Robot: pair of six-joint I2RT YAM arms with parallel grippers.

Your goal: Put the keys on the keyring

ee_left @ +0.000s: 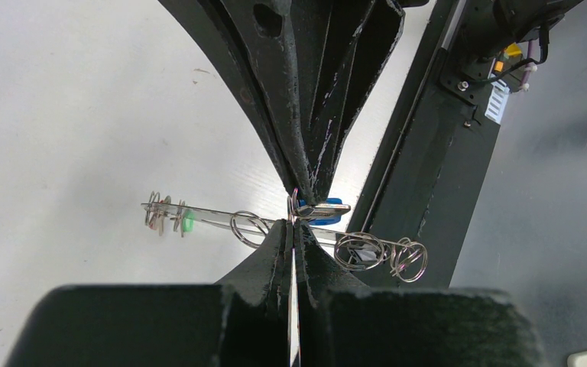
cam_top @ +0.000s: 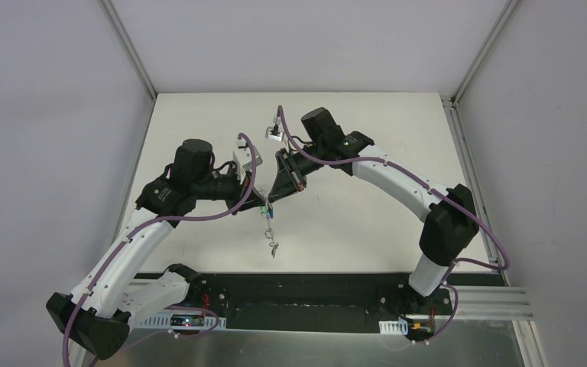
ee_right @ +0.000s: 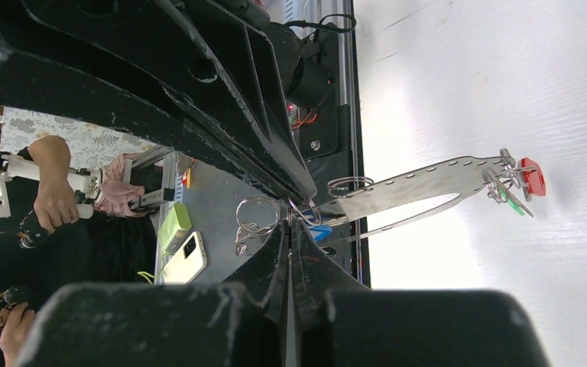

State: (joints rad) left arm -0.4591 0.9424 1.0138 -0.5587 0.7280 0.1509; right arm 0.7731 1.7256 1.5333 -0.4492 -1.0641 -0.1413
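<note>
Keyring (ee_left: 214,219) is held off the table (cam_top: 351,138), clamped in left gripper (ee_left: 293,229); just beyond, blue-tagged key (ee_left: 322,208) is pinched by right gripper (ee_right: 289,229) — judged not yet threaded. Farther along, red- and green-tagged keys (ee_right: 531,177) are already hung.

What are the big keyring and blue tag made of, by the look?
The keyring looks like thin bare metal, silver and shiny, with punched slots along it. The blue tag seems plastic: opaque, even colour; little of it shows.
</note>
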